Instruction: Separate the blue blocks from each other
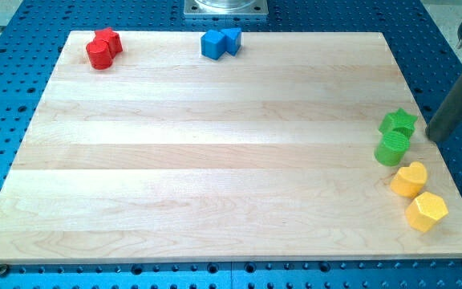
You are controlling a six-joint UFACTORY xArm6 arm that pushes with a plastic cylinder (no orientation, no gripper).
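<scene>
Two blue blocks touch each other at the view's top, near the board's far edge: a larger blue block (212, 45) on the left and a smaller blue block (232, 38) on its right. My tip (434, 136) is at the board's right edge, far from the blue blocks, just right of the green star block (399, 123). The dark rod rises from it toward the view's upper right.
Two red blocks (103, 48) touch at the top left. A green cylinder (391, 149) sits under the green star. Two yellow blocks (410, 179) (427, 211) lie at the lower right. The wooden board (215, 160) rests on a blue perforated table.
</scene>
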